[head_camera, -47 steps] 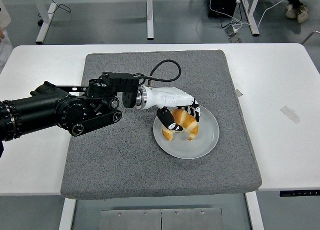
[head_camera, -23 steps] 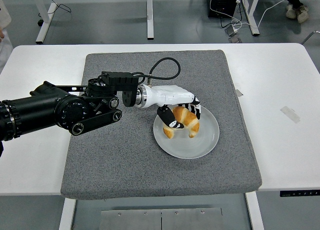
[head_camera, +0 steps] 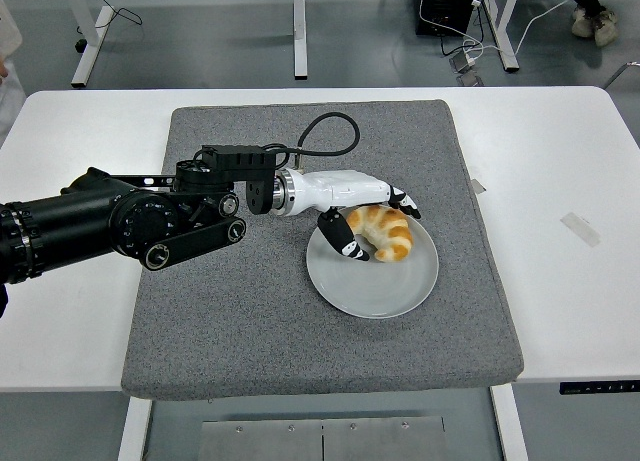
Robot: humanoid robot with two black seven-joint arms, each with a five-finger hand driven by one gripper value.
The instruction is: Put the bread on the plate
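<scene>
Golden crescent-shaped bread (head_camera: 382,233) now lies flat on the round grey plate (head_camera: 372,291), toward its far edge, no longer tipped up in a grasp. Left white-and-black hand (head_camera: 368,219) has spread, fingers loosely flanking it, so placement looks done and only withdrawal remains.

This looks like a lab or test room. A plain white table (head_camera: 560,161) carries a grey foam mat (head_camera: 250,331), and beyond its far edge lie a bare grey floor (head_camera: 200,31), white metal table legs (head_camera: 299,31), and a black box with loose cables (head_camera: 445,6) at far right.
</scene>
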